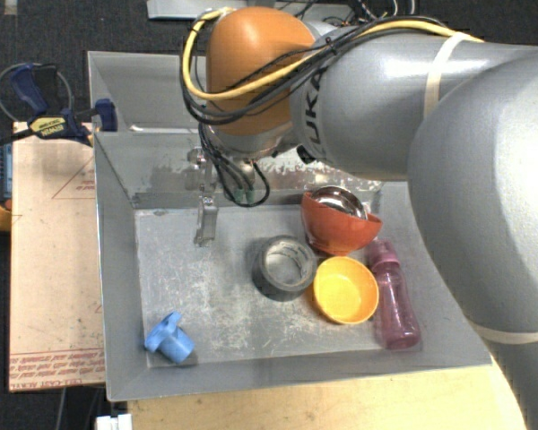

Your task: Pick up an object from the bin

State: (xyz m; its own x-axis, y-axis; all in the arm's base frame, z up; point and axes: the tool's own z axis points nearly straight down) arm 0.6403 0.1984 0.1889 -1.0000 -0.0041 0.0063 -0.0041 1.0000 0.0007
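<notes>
Pincer (203, 224): hanging at centre-left of frame over bare bin (117, 267) floor, close to the back wall; spread or pressed together, cannot tell. Nothing seen in its grasp. Nearest pickable thing: grey tape roll (284, 269), lower right of it, near but apart. Just beyond, packed close: yellow bowl (345, 290), orange bowl (339, 227) with something shiny inside, pink bottle (393, 298) lying flat. Blue plastic piece (169, 339) alone at lower left, well apart. Risks, judged: empty grab or scraped metal floor if closed right here. Going for the roll, could shove it into the yellow bowl; poor bite likely unless set astride its wall. Bottle probably prone to rolling.
</notes>
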